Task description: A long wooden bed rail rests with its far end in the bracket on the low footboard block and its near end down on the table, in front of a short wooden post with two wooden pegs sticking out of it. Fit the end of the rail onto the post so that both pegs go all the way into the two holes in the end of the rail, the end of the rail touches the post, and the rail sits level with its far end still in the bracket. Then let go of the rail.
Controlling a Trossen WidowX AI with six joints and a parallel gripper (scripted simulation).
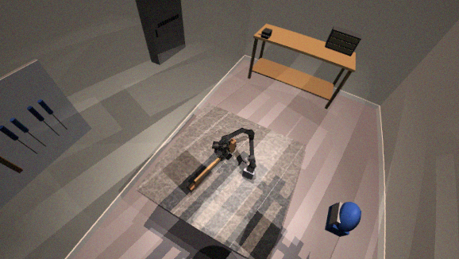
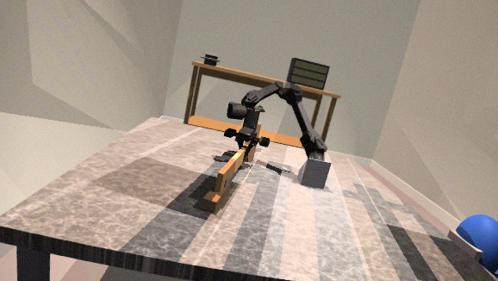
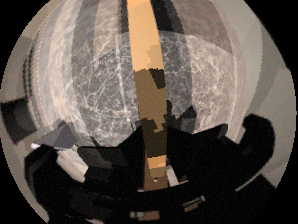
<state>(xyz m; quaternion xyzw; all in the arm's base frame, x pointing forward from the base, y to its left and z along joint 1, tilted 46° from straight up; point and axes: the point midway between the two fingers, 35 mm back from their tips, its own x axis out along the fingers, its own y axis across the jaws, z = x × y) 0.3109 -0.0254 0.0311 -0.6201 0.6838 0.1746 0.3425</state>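
The wooden rail [image 1: 206, 172] [image 2: 227, 177] [image 3: 145, 45] runs from the low footboard block [image 1: 191, 187] [image 2: 212, 202] toward the wooden post [image 1: 233, 145] [image 2: 258, 128]. Its far end sits at the block's bracket. It looks close to level, but small tilts cannot be judged. My gripper [image 1: 223, 157] [image 2: 246, 148] [image 3: 150, 126] is shut on the rail near its post end, with a finger on each side. The gripper and arm hide the joint between rail and post. The pegs and holes are not visible, and I cannot tell whether the rail end touches the post.
The arm's grey base [image 1: 248, 173] [image 2: 316, 174] stands on the table [image 1: 210, 222] [image 2: 129, 181], to the right of the rail. A workbench [image 1: 302, 44] [image 2: 254, 77] is in the background, and a blue rounded object [image 1: 350, 216] [image 2: 480, 237] is off the table's right side.
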